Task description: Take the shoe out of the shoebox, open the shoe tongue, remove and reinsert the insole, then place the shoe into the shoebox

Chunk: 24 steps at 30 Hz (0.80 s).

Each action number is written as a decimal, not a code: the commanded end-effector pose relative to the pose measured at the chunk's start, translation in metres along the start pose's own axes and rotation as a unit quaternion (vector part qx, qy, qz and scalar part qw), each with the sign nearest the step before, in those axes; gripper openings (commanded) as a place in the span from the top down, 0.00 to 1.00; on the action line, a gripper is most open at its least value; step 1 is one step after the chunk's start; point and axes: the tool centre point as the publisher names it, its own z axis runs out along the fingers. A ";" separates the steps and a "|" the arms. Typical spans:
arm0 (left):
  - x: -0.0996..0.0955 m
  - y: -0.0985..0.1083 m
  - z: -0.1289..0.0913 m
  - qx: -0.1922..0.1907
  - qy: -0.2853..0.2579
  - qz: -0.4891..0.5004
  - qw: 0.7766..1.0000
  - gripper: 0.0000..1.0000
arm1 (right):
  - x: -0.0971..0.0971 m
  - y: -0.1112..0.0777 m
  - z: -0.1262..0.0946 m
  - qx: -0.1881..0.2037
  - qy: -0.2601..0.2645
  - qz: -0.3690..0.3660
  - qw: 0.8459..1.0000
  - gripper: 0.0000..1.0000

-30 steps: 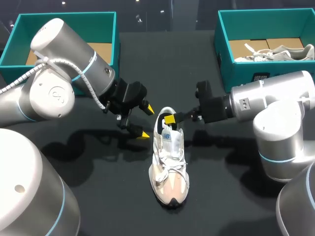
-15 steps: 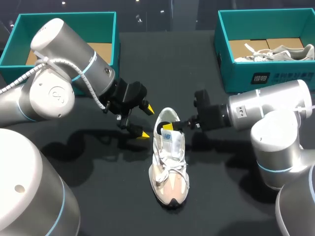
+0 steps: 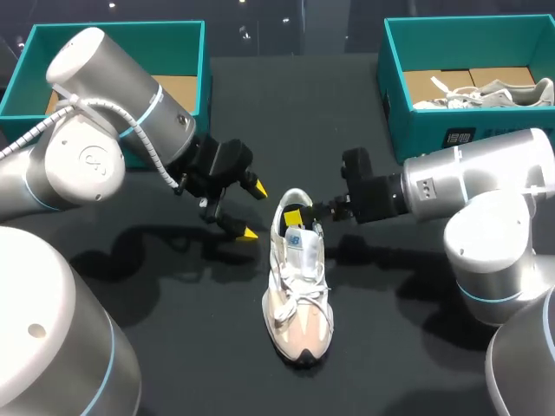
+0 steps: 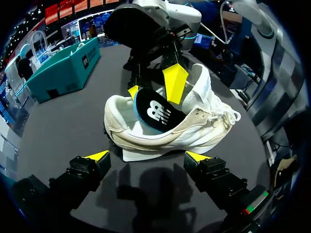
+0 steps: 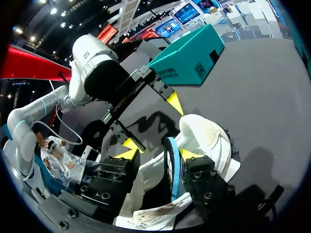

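The shoe (image 3: 299, 295) stands mid-surface (image 3: 390, 364), toe toward 6 o'clock, heel toward 12. The right claw (image 3: 299, 217) sits in the heel opening with its fingers spread. The dark insole (image 5: 171, 170) stands on edge between them, leaning on one finger (image 5: 190, 154) and clear of the other. The left claw (image 3: 253, 210) hovers at the shoe's 10 o'clock, spread wide, holding nothing. The left box (image 3: 173, 48) is at 11 o'clock. The right box (image 3: 416, 126), at 1 o'clock, holds a second shoe (image 3: 494, 91).
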 end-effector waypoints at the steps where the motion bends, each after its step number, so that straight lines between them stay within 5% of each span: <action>1: 0.001 0.006 -0.021 0.003 0.005 0.007 1.000 0.00 | 0.000 0.001 -0.011 0.007 -0.005 0.002 1.000 0.51; 13: -0.008 0.024 -0.056 -0.003 0.009 0.016 1.000 0.00 | -0.018 -0.002 -0.045 0.005 -0.025 0.033 0.999 0.53; 24: -0.006 0.051 -0.094 -0.018 0.027 0.041 0.999 0.00 | -0.040 0.004 -0.084 0.055 -0.064 0.089 0.992 0.53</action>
